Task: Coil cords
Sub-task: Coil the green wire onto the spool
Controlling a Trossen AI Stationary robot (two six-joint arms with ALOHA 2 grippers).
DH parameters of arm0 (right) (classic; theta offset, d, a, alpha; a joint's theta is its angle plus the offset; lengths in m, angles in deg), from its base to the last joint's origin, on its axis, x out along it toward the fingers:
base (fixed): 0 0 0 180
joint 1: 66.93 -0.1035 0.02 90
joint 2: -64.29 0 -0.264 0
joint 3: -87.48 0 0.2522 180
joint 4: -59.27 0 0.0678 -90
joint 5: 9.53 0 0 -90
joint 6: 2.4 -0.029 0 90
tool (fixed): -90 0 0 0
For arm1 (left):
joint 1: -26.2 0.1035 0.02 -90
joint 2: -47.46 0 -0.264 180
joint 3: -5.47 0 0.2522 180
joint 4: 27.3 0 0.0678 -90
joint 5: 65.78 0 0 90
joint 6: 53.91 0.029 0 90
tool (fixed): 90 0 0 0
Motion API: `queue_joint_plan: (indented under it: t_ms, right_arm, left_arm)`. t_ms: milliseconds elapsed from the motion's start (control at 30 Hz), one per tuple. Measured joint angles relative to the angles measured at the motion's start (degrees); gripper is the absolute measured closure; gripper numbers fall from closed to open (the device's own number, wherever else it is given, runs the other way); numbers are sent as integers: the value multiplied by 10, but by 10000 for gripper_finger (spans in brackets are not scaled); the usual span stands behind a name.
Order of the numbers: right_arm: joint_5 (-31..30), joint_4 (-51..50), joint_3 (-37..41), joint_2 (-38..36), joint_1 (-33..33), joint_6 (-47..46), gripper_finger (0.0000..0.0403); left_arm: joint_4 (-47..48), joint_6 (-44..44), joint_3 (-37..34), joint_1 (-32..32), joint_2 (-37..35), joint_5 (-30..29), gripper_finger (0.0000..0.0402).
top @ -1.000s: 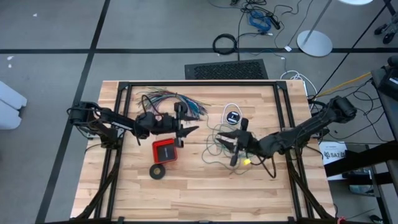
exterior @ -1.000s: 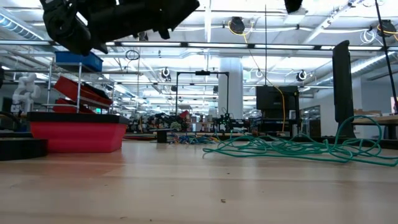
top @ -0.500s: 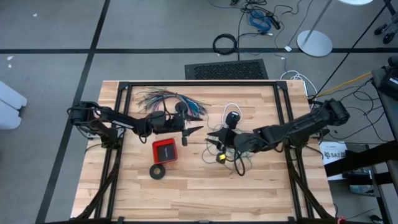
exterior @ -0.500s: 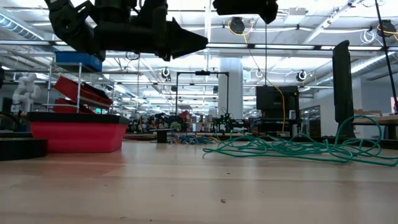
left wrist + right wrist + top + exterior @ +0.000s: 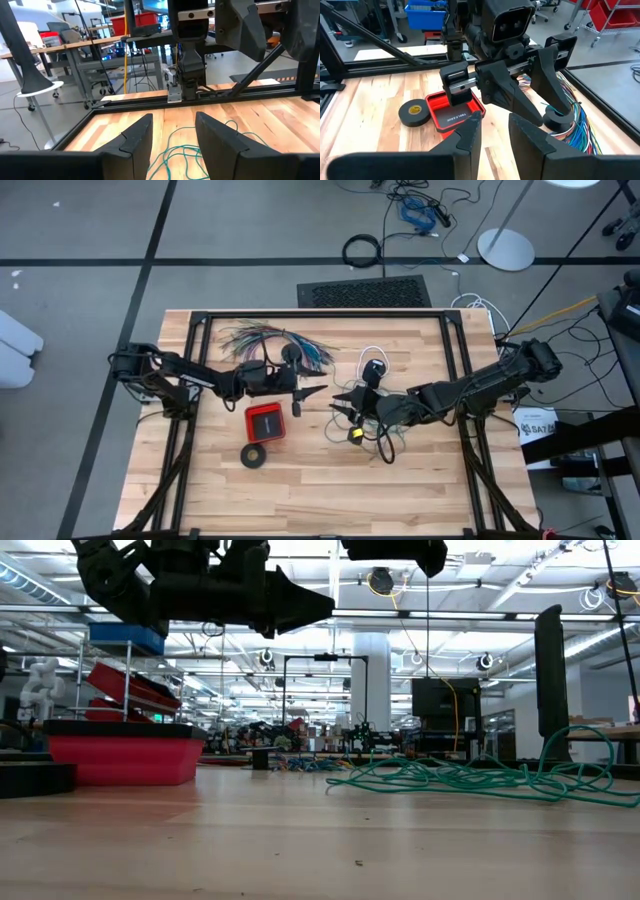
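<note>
One wooden table (image 5: 300, 490) was seen from above, with two dark arms reaching in over it from opposite sides. The left gripper (image 5: 305, 390) was held above the table's middle, just beyond the far edge of one red tray (image 5: 266, 422); its fingers (image 5: 137, 137) were apart, with nothing between them. The right gripper (image 5: 344, 402) was held facing it, close by, over the left edge of the wire; its fingers (image 5: 470, 132) were likewise apart and empty.

One fanned bundle of many-coloured wires (image 5: 262, 338) lay at the far left of the table. One teal-green wire (image 5: 470, 780) lay right of centre as a loose, flat tangle under the right arm; no single heading could be made out, though in the low view the heap was spread wider than deep. One white cord (image 5: 372, 352) was looped just beyond it, with one small black round piece (image 5: 373, 367) on it. One black tape ring (image 5: 255, 455) lay near the tray.
</note>
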Motion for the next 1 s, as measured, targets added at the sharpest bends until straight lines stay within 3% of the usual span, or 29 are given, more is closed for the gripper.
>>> queue_joint_plan:
  t_ms: [233,400,1000]
  right_arm:
    - [-4,12,0,0,5,14,316]
    - [26,31,0,-1,5,52,316]
    - [27,30,0,-1,5,50,316]
  left_arm:
    - [0,0,0,0,0,0,245]
    - [0,0,0,0,0,0,245]
    - [1,0,0,0,0,0,245]
